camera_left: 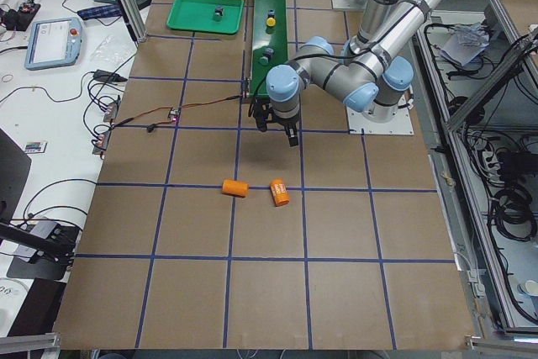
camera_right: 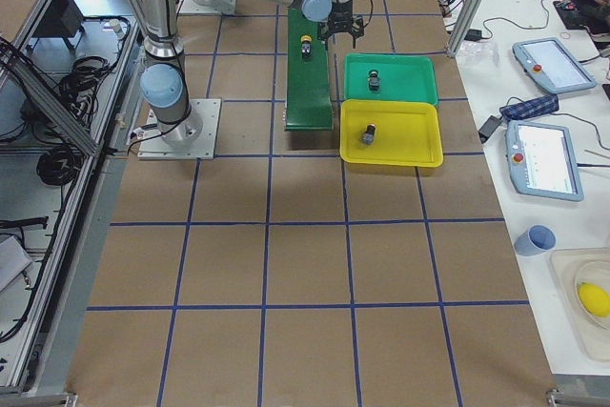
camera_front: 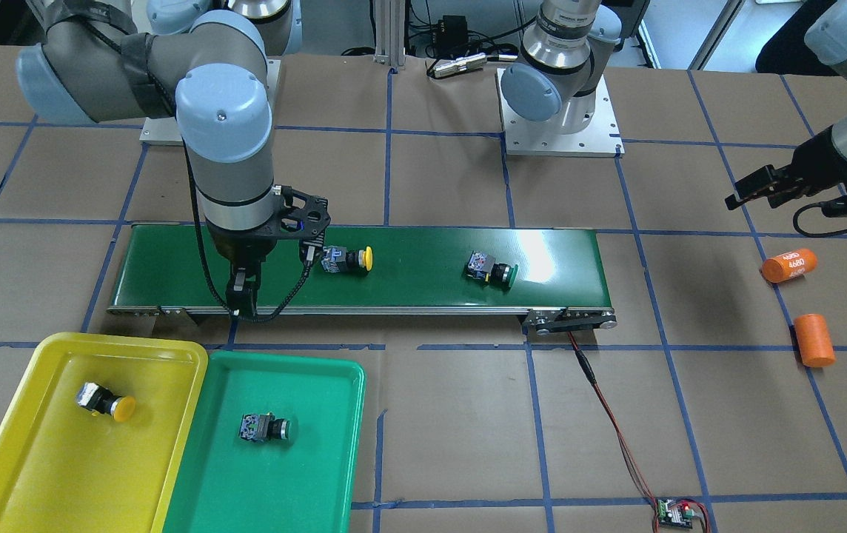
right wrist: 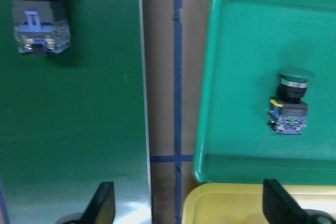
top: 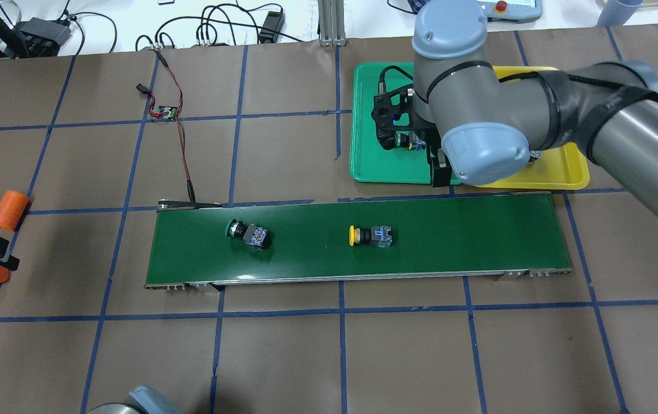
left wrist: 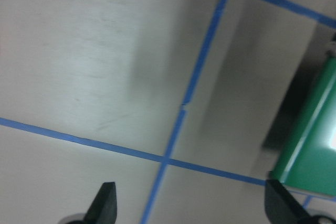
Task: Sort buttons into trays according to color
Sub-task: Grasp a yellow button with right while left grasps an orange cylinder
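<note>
1. Yellow first: found one yellow-cap button [camera_front: 105,401] lying on its side in the yellow tray [camera_front: 38,474], clear of the rim. Judged it sorted.
2. Found one green-cap button [camera_front: 266,428] on its side in the green tray [camera_front: 275,488], near the middle. Judged it sorted too.
3. Saw two more out on the conveyor belt [camera_front: 409,285]: second yellow-cap button [camera_front: 346,260] toward the tray end, second green-cap button [camera_front: 490,269] further along toward the other end. Well apart, both on their sides.
4. Put progress at half: two of four placed with colours matched, two picks and drops to go.
5. Saw right gripper [right wrist: 189,208] with fingers spread wide and nothing between them, hanging over the bare strip between the belt edge and the green tray, by the corner where the two trays meet. Judged the belt's yellow-cap one the nearer pick.
6. Saw left gripper [left wrist: 191,203] spread wide and empty as well, over bare table paper off the belt's far end, near the labelled orange cylinder [camera_front: 788,265] and the plain orange cylinder [camera_front: 814,340]. Touched nothing.
7. Counted four buttons (two yellow caps, two green caps), two trays, one belt and two orange cylinders. Took the cylinders as no part of the sort.
</note>
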`<state>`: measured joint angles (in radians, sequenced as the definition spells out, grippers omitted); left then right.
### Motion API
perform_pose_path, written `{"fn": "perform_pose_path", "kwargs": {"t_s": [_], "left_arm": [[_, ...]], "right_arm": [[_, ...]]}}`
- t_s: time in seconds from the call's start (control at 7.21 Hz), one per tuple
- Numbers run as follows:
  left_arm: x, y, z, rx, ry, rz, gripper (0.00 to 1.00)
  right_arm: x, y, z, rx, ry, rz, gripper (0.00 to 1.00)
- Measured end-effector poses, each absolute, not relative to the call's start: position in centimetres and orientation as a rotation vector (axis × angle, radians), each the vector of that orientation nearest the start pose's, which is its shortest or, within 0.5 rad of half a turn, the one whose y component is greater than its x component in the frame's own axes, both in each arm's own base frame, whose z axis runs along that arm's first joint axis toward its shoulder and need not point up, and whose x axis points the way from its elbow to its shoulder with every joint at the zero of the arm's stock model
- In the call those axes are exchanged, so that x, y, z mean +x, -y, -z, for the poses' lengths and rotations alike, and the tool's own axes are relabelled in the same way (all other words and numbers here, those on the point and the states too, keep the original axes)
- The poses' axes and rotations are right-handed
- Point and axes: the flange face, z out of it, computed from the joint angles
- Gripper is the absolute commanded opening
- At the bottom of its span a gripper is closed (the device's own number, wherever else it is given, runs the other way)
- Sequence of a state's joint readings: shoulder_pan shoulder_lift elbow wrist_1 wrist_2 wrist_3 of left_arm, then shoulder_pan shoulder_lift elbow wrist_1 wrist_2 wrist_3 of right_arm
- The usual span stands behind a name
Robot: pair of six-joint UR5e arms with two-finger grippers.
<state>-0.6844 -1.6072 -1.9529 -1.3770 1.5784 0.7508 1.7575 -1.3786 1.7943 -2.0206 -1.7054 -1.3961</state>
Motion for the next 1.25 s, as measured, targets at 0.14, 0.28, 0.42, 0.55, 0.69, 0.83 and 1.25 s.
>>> {"fn": "perform_pose_path", "kwargs": {"t_s": [0.14,0.28,0.42,0.55,0.69,0.83,1.25], "left_arm": [[28.5,37.8,-30.5,-0.117,-3.264,-0.238,1.0],[30.0,37.3,-30.2,0.035,-3.261,-0.217,1.0],[31.0,37.1,-29.6,0.248,-3.25,-0.182,1.0],[31.9,37.3,-28.8,0.465,-3.212,-0.125,1.0],[32.8,37.4,-27.5,0.635,-3.161,-0.071,1.0],[33.8,37.7,-26.3,0.826,-3.081,-0.029,1.0],[36.3,38.9,-22.0,1.348,-2.84,0.079,1.0]], "right_arm": [[21.7,49.0,-31.0,-2.314,-2.276,-0.131,1.0],[22.3,47.6,-29.7,-2.322,-2.24,-0.176,1.0],[23.7,46.4,-28.6,-2.344,-2.197,-0.211,1.0],[24.8,45.7,-27.7,-2.354,-2.169,-0.239,1.0],[25.3,45.4,-26.9,-2.359,-2.152,-0.264,1.0],[25.6,45.2,-26.2,-2.363,-2.139,-0.287,1.0],[25.6,44.4,-24.8,-2.36,-2.115,-0.326,0.74]]}}
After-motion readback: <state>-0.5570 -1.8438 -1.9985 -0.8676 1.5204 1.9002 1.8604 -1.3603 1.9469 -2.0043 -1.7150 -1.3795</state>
